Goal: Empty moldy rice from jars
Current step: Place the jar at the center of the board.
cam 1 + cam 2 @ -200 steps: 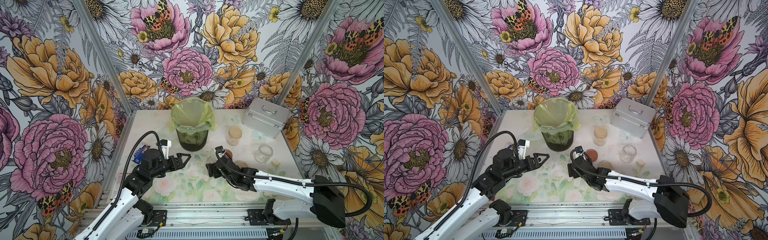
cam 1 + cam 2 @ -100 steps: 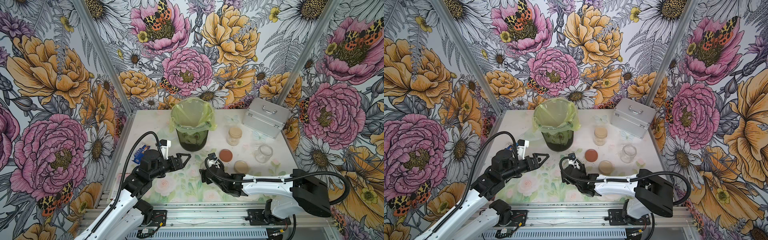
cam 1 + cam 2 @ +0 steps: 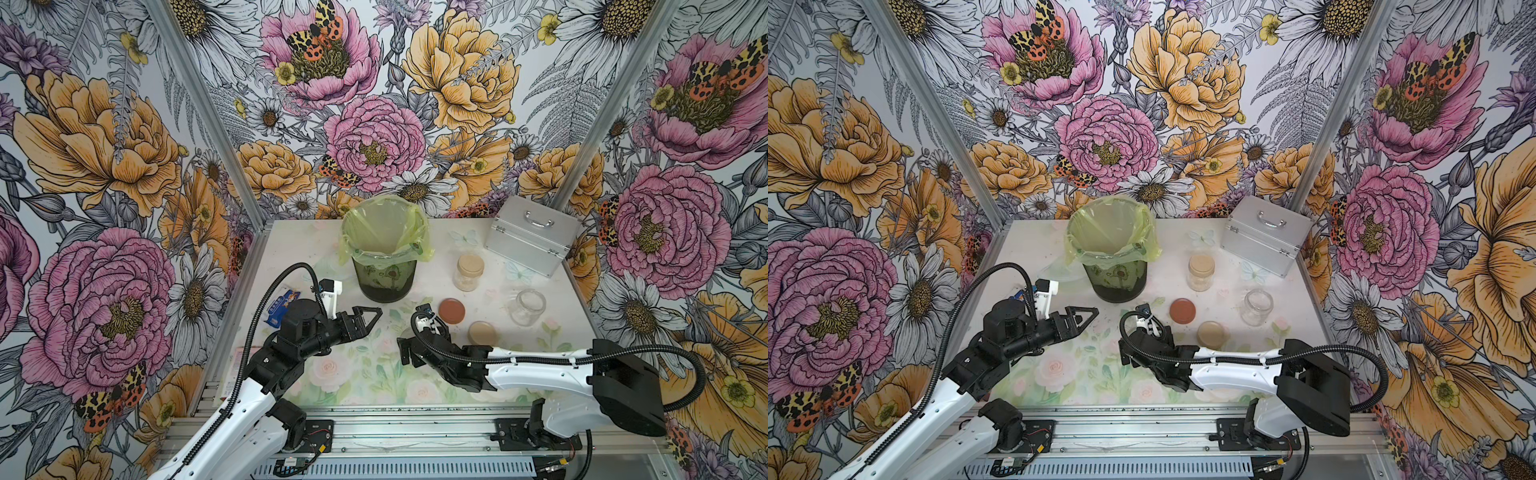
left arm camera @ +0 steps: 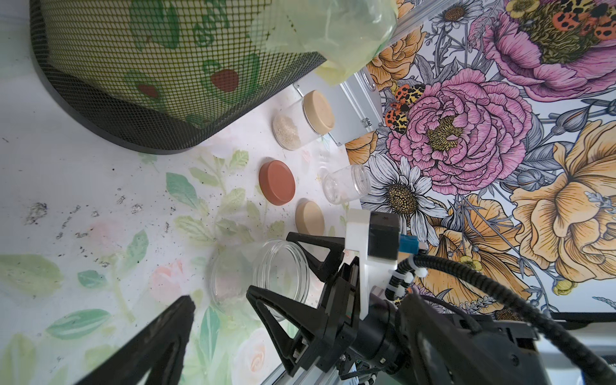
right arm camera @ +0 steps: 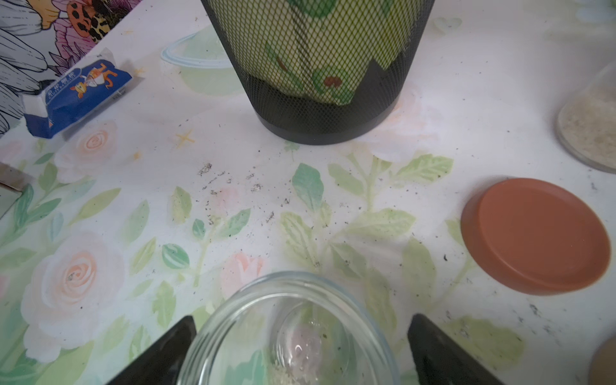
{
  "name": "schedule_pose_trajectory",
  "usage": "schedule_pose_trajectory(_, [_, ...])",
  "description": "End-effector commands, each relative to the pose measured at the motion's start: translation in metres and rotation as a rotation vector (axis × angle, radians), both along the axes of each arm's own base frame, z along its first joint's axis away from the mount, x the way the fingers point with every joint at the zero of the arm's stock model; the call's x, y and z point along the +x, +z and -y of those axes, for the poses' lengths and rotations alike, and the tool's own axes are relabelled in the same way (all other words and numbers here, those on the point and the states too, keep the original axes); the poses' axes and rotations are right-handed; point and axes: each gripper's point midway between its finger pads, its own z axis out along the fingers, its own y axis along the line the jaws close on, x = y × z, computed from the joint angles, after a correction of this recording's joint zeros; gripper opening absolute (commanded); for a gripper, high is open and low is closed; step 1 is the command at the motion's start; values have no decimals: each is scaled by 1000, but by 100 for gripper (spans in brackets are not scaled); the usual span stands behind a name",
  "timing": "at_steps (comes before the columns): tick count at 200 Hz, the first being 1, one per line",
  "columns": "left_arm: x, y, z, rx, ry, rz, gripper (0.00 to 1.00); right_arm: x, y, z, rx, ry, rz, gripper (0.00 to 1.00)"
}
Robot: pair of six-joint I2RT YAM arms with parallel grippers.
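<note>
Glass looks slick and brittle: your right gripper [image 5: 301,318] gapes astride the open jar [image 5: 286,343], so pinch its wall under the rim.

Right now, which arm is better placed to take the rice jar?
Right, probably: the lidded jar stands nearer the right gripper, open around an empty jar; the left gripper is farther away.

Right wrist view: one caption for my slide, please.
Open right gripper flanks a nearly empty clear glass jar near the black mesh bin.

Blurred, unreadable Chinese characters and an orange cartoon animal on the blue packet [image 5: 78,96].
</note>
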Motion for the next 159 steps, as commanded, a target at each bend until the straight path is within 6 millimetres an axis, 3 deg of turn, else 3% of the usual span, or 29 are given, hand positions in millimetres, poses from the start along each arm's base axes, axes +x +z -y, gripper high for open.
schedule_pose_trajectory(1, [5,23,3,-14,-11,70,99,2,29,-8,36,28,25,99])
schedule_pose_trajectory(60, [17,53,12,-7,-50,105,99,6,59,8,42,41,-35,100])
schedule_pose_trajectory(159, [48,85,38,118,-141,94,99,36,85,67,-20,-82,-274,99])
